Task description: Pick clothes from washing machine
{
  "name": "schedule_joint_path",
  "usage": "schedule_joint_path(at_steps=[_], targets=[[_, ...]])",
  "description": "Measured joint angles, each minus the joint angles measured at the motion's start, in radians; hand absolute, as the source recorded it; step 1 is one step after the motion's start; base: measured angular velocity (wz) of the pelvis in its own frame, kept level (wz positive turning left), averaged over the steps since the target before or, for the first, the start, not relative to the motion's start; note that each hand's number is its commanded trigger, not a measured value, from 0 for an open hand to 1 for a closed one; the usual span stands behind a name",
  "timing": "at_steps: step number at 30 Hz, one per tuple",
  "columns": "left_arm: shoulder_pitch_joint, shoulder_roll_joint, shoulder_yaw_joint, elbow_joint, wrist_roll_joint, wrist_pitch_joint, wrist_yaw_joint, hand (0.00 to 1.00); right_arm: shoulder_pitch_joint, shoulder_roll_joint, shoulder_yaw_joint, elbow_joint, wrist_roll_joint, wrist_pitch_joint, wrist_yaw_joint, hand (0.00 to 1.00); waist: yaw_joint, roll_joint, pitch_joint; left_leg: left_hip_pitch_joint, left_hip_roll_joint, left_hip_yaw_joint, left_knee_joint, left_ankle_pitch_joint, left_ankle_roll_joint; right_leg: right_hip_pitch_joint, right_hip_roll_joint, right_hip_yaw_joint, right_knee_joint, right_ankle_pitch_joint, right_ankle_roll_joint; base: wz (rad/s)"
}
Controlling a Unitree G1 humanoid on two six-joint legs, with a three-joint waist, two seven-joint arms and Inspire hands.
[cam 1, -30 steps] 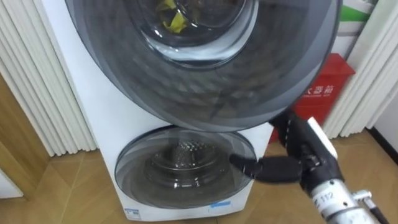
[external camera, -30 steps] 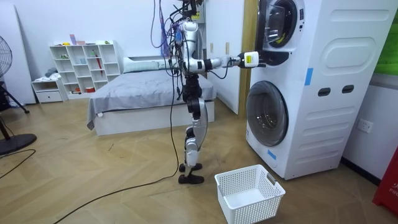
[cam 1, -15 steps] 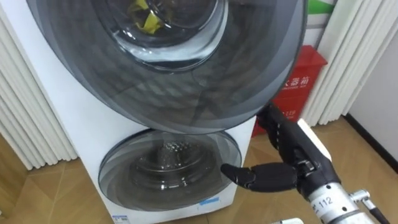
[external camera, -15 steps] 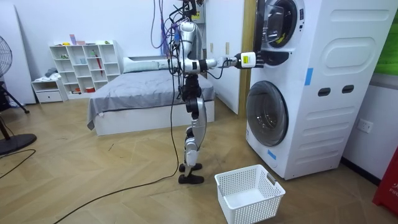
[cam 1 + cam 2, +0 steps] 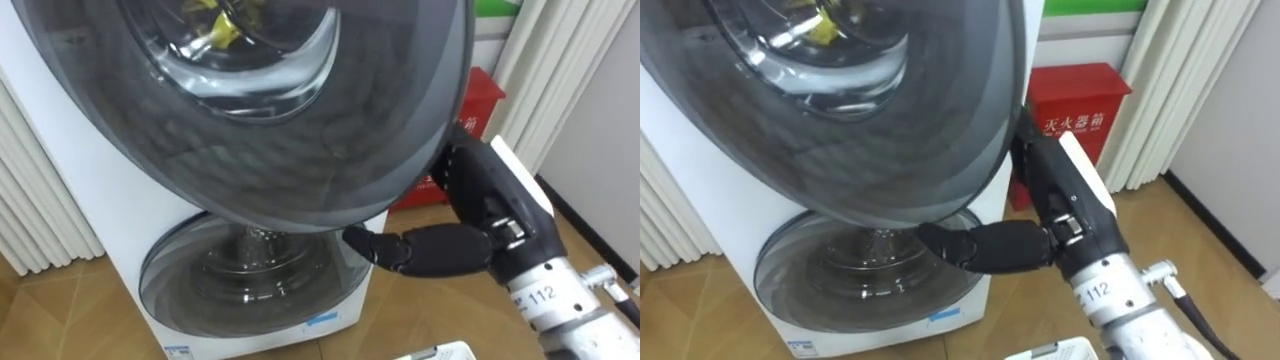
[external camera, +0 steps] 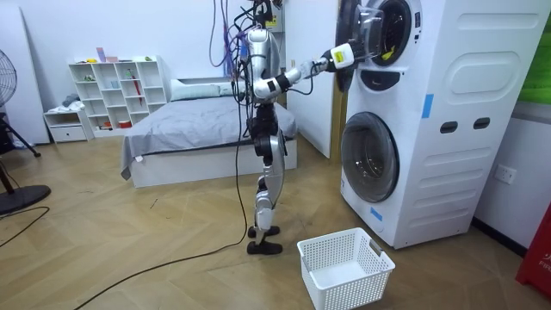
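A stacked white washing machine (image 6: 430, 120) stands before me. Its upper round door (image 5: 300, 140) of dark glass is swung partly outward. Through the glass I see a yellow cloth (image 5: 215, 25) in the upper drum, also as a yellow cloth (image 6: 381, 53) in the room view. My right hand (image 5: 480, 210) holds the door's right rim: the thumb lies under the rim and the fingers reach behind it. The lower door (image 5: 250, 270) is closed. I stand upright about an arm's length from the machine.
A white laundry basket (image 6: 344, 267) sits on the wooden floor by my feet. A red box (image 5: 1075, 110) stands by the curtain to the machine's right. White curtains hang on both sides. A bed (image 6: 198, 129) lies behind me.
The upper door has swung further outward with my right hand on its rim, and in the room view that arm has risen. The eye view has shifted.
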Motion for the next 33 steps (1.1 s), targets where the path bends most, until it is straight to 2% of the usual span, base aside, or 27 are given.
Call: schedule_joint_path(at_steps=[3, 4, 6, 9, 10, 13, 14, 18, 21, 26, 29, 31, 33], targets=[[-0.004, 0.000, -0.004, 0.001, 0.000, -0.003, -0.010, 0.00, -0.024, 0.002, 0.021, -0.002, 0.001, 0.001, 0.042, 0.00, 0.007, -0.001, -0.0001, -0.003, 0.002, -0.005, 0.003, 0.000, -0.003, 0.001, 0.000, -0.009, -0.002, 0.001, -0.002, 0.05], [-0.004, 0.001, -0.011, 0.001, 0.001, -0.003, -0.016, 0.00, -0.028, 0.017, 0.024, -0.013, -0.002, 0.001, 0.063, 0.00, 0.007, -0.001, -0.0001, -0.006, 0.002, -0.006, 0.005, -0.001, -0.003, 0.000, 0.000, -0.012, -0.003, 0.001, -0.002, 0.06], [-0.003, 0.002, -0.021, 0.004, 0.000, -0.003, -0.020, 0.00, -0.026, 0.021, 0.040, -0.032, 0.002, 0.001, 0.104, 0.00, 0.005, 0.000, 0.0002, -0.008, 0.002, -0.006, 0.006, 0.000, -0.005, -0.001, 0.000, -0.011, -0.003, 0.001, -0.002, -0.05], [-0.004, 0.004, -0.021, 0.008, 0.023, -0.002, -0.034, 0.00, -0.027, 0.023, 0.065, -0.042, -0.006, 0.001, 0.138, 0.00, 0.022, 0.000, 0.0000, -0.010, 0.004, -0.007, 0.007, 0.000, -0.006, -0.004, 0.002, -0.016, -0.002, 0.003, -0.004, -0.18], [-0.004, 0.005, -0.021, 0.005, 0.029, -0.002, -0.041, 0.00, -0.030, 0.024, 0.067, -0.045, -0.009, 0.001, 0.149, 0.00, 0.035, 0.000, -0.0003, -0.013, 0.006, -0.009, 0.007, -0.002, -0.009, -0.010, 0.003, -0.028, 0.000, 0.004, -0.007, -0.21], [-0.006, 0.006, -0.022, 0.003, 0.041, 0.000, -0.045, 0.00, -0.041, 0.025, 0.100, -0.047, -0.020, 0.002, 0.161, 0.00, 0.040, 0.000, -0.0003, -0.020, 0.010, -0.015, 0.008, -0.002, -0.015, -0.015, 0.001, -0.070, 0.003, 0.007, -0.012, -0.05], [-0.006, 0.007, -0.022, 0.003, 0.041, 0.000, -0.047, 0.00, -0.041, 0.027, 0.104, -0.048, -0.025, 0.002, 0.161, 0.00, 0.041, -0.001, -0.0004, -0.021, 0.011, -0.017, 0.008, -0.001, -0.017, -0.015, 0.001, -0.072, 0.004, 0.007, -0.012, 0.13], [-0.007, 0.016, -0.022, -0.005, 0.044, 0.001, -0.057, 0.00, -0.049, 0.037, 0.107, -0.048, -0.069, 0.016, 0.156, 0.00, 0.050, -0.012, -0.0005, -0.031, 0.014, -0.042, 0.010, 0.008, -0.031, -0.016, 0.001, -0.114, 0.002, 0.009, -0.016, 0.16], [-0.006, 0.019, -0.022, -0.010, 0.048, 0.000, -0.056, 0.00, -0.049, 0.046, 0.107, -0.048, -0.077, 0.018, 0.155, 0.00, 0.056, -0.021, 0.0018, -0.048, 0.013, -0.062, 0.025, 0.013, -0.039, -0.016, -0.004, -0.148, -0.005, 0.005, -0.034, 0.20], [0.003, 0.030, -0.022, -0.029, 0.047, 0.000, -0.052, 0.00, -0.049, 0.048, 0.110, -0.048, -0.078, 0.022, 0.145, 0.00, 0.062, -0.047, -0.0021, -0.063, 0.014, -0.099, 0.042, 0.025, -0.057, -0.015, -0.007, -0.206, -0.008, -0.002, -0.053, 0.21], [0.003, 0.030, -0.019, -0.038, 0.047, -0.001, -0.038, 0.00, -0.049, 0.047, 0.128, -0.048, -0.079, 0.030, 0.134, 0.00, 0.095, -0.052, -0.0030, -0.063, 0.015, -0.125, 0.041, 0.033, -0.070, -0.015, -0.004, -0.212, -0.008, -0.002, -0.062, 0.00], [0.005, 0.036, -0.018, -0.043, 0.047, -0.002, -0.031, 0.00, -0.049, 0.048, 0.144, -0.048, -0.079, 0.033, 0.133, 0.00, 0.116, -0.053, -0.0030, -0.068, 0.015, -0.169, 0.038, 0.039, -0.080, -0.014, -0.005, -0.243, -0.008, -0.005, -0.071, 0.04], [0.003, 0.037, -0.017, -0.044, 0.043, -0.001, -0.025, 0.00, -0.053, 0.048, 0.166, -0.048, -0.078, 0.036, 0.133, 0.00, 0.118, -0.053, -0.0031, -0.072, 0.015, -0.183, 0.040, 0.045, -0.089, -0.014, -0.008, -0.269, -0.007, -0.010, -0.079, 0.20]])
